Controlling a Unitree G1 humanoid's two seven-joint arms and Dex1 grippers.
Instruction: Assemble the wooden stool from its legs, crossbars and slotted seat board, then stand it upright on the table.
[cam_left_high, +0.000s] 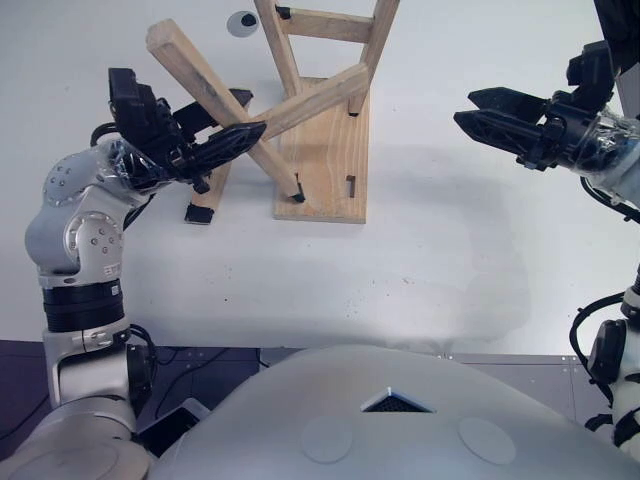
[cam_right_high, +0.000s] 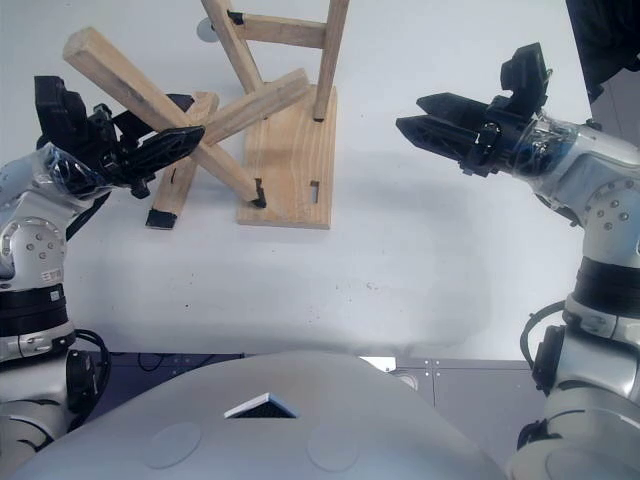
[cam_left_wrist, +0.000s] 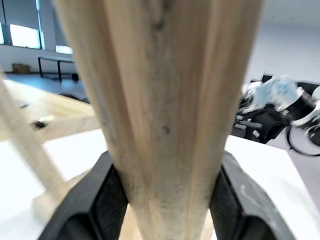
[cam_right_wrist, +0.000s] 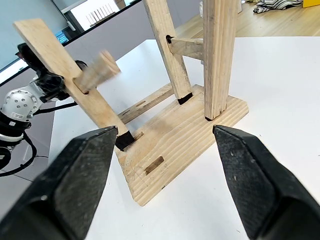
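Note:
The slotted seat board (cam_left_high: 325, 175) lies flat on the white table. Two legs joined by a crossbar (cam_left_high: 327, 24) stand upright in its far slots. A third leg (cam_left_high: 205, 85) leans steeply, its black-tipped foot at the board's near left slot (cam_left_high: 296, 190), and a crossbar (cam_left_high: 320, 92) sticks out of it toward the standing legs. My left gripper (cam_left_high: 238, 140) is shut on this tilted leg (cam_left_wrist: 165, 100), with fingers (cam_left_wrist: 97, 200) on both sides. A fourth leg (cam_left_high: 212, 175) lies on the table beside the board. My right gripper (cam_left_high: 472, 112) hangs open to the right of the board (cam_right_wrist: 185, 135).
A small grey disc (cam_left_high: 242, 22) sits on the table behind the stool parts. Bare white tabletop (cam_left_high: 450, 260) spreads in front of and to the right of the board. The table's near edge (cam_left_high: 400, 345) runs close to me.

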